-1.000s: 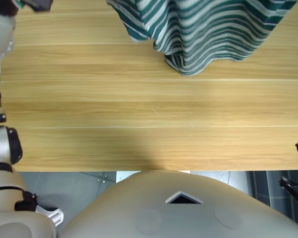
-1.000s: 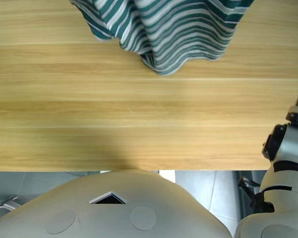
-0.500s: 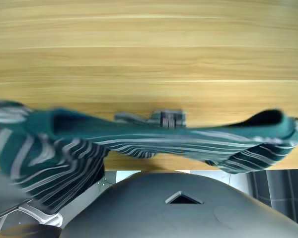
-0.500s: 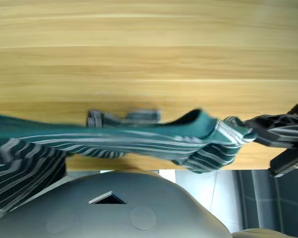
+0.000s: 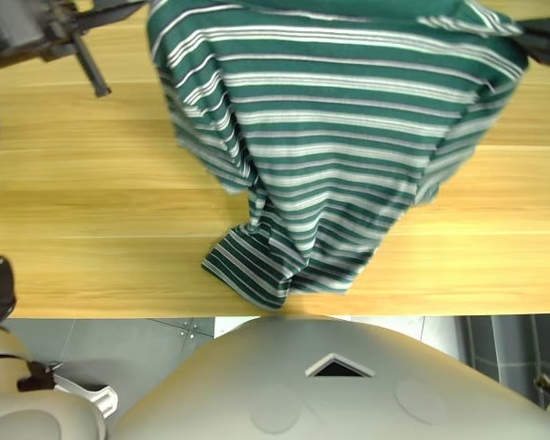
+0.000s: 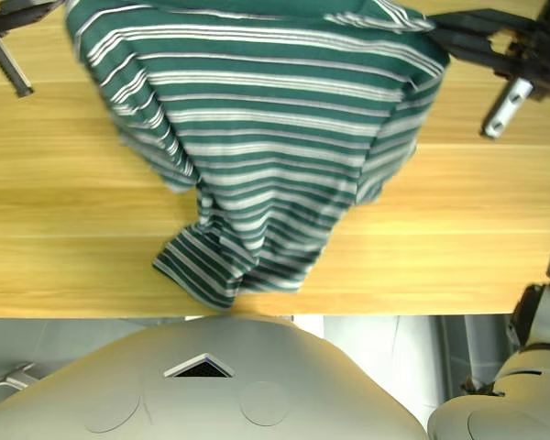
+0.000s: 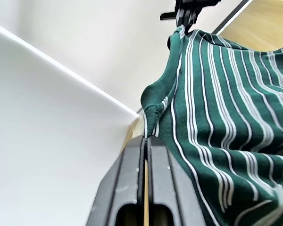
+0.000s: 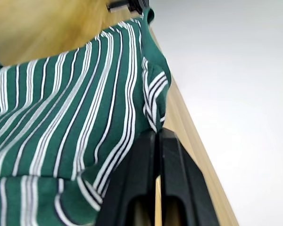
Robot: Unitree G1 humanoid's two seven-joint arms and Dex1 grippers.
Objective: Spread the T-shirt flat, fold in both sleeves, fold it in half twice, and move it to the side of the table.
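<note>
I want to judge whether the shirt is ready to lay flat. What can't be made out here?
- T-shirt top edge: cut off by the upper edge of both eye views.
- Sleeves and neck: cannot be told apart in the folds bunched near the table front edge, eye views.
- Which part the left gripper and right gripper pinch: wrist views, cloth crumples at the shut fingertips.

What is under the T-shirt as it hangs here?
Bare wooden table shows around the T-shirt, whose lower end seems to rest bunched on it near the front edge. The stretch of tabletop beneath the cloth is covered, so anything there cannot be seen.
</note>
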